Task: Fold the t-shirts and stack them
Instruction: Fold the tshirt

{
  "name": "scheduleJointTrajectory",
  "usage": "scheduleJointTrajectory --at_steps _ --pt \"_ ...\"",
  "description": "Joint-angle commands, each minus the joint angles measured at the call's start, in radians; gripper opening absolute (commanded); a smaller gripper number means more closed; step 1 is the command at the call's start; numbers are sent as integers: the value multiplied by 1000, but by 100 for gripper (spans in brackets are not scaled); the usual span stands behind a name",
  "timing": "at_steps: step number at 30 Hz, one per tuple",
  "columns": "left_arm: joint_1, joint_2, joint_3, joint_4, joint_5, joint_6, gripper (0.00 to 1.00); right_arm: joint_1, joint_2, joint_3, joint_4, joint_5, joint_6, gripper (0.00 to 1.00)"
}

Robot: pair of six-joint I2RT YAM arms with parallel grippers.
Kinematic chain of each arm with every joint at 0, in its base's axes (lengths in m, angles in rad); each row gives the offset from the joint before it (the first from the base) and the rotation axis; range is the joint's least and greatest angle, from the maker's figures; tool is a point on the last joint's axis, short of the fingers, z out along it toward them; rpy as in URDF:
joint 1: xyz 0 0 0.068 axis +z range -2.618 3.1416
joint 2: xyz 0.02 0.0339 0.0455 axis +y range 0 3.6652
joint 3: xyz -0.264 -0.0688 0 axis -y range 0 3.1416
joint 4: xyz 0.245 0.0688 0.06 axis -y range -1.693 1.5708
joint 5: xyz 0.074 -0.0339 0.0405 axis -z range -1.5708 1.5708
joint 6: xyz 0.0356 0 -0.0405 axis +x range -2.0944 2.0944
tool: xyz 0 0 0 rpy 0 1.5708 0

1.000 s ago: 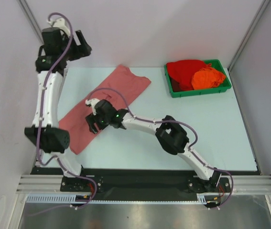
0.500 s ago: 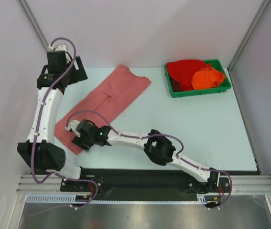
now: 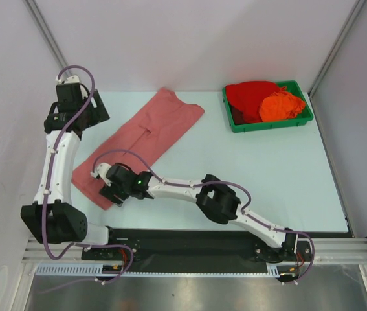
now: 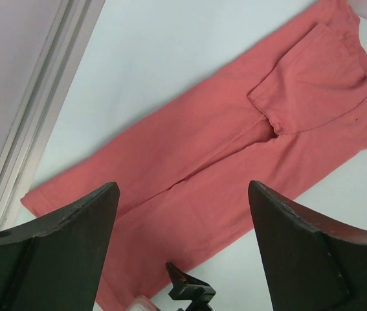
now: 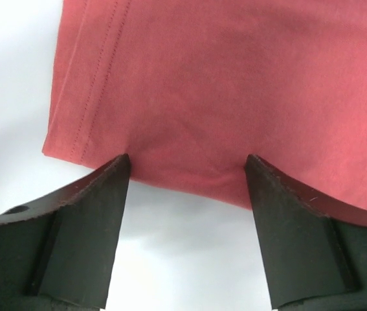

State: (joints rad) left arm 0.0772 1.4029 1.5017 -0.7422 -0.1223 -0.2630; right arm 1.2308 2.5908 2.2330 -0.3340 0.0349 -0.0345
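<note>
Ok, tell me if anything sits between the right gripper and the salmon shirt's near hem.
Nothing visible does. The open right gripper is right at the hem of the salmon shirt, with only table beside it.

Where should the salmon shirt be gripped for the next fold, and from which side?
Take the salmon shirt at its near-right edge, beside the stitched hem corner. It lies flat as a long strip, so a free edge is likely easiest; come in low from the right, where the open right gripper straddles that edge.
</note>
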Motion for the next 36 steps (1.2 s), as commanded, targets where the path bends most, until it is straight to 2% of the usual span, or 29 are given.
scheduleJointTrajectory --at_steps 1,4,9,12,16,18,20,21,23,27,32,36 --pt "4 -47 -4 24 24 -18 87 -17 -79 -94 -54 19 -19 78" --pt "7 -47 -21 30 24 -16 87 -28 -141 -170 12 -13 8 79" --pt "27 -13 -18 -6 56 -15 87 -39 -117 -76 -26 -52 18 80" --pt "33 -31 -38 7 49 2 87 -22 -130 -81 -23 -43 -10 80" --pt "33 5 -8 58 119 59 81 -22 -130 -55 6 -44 -5 81" --pt "33 69 12 159 341 118 74 -22 -127 -53 26 -46 -2 81" --pt "33 117 20 236 526 142 61 -22 -135 -79 64 -38 -4 81" --pt "32 187 47 271 571 140 57 -21 -144 -99 88 -36 1 81" --pt "33 258 75 317 660 131 52 -22 -161 -157 165 -36 16 81" --pt "32 444 178 428 896 90 51 -25 -158 -185 246 -1 27 81" --pt "29 721 354 466 961 7 50 -37 -136 -210 289 10 30 81" --pt "32 860 500 335 856 11 49 -51 -120 -201 258 6 30 81"
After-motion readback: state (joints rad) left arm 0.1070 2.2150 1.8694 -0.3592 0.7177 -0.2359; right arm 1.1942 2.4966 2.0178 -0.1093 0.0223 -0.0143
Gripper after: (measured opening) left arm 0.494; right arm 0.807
